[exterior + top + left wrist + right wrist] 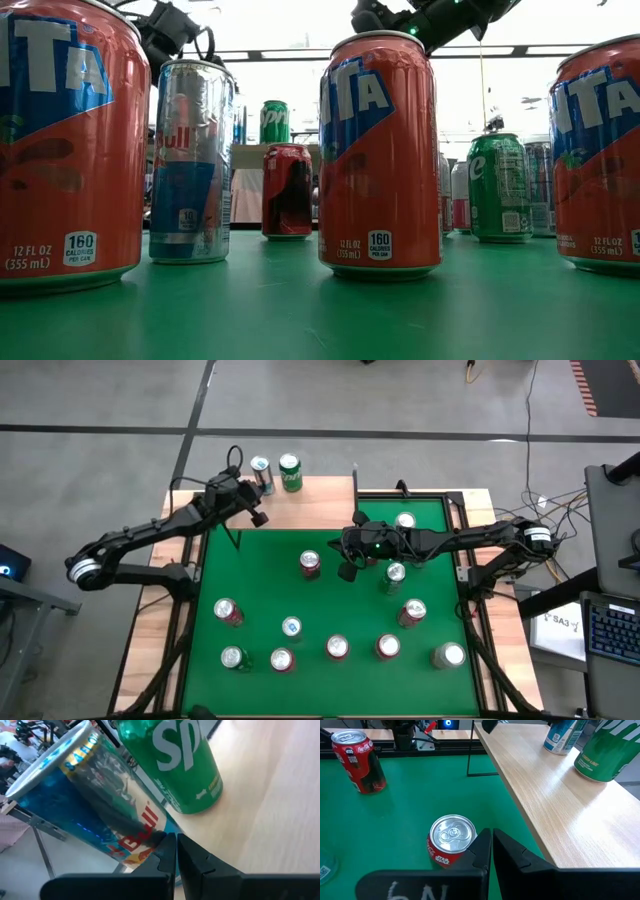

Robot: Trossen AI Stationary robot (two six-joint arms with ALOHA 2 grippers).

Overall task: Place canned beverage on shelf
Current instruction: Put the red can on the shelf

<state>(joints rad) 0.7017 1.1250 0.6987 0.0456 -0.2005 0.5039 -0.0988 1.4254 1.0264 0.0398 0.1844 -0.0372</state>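
Orange soda cans [380, 155] stand closest in the low view, smooth printed cylinders rising from the desk [270, 575] — a flat green top framed in pale wood. Along its far edge sits the shelf [320, 505], a light-wood board with visible grain on thin black legs. Two cans stand upright on the shelf near its left end, just beside each other: a green can [290, 472] and a slimmer silver-and-blue can [261, 473].

Dark, jointed arms reach in from both sides. The left gripper [176, 851] sits at the shelf's left end, its fingers pressed together and holding nothing, their tips right by the base of the silver-and-blue can. The right gripper [489, 845] hangs over the middle of the green top, fingers likewise closed on nothing, just beside a red cola can [451, 840] with a shiny round lid. More cans — red, green, silver — stand scattered and apart across the green surface.
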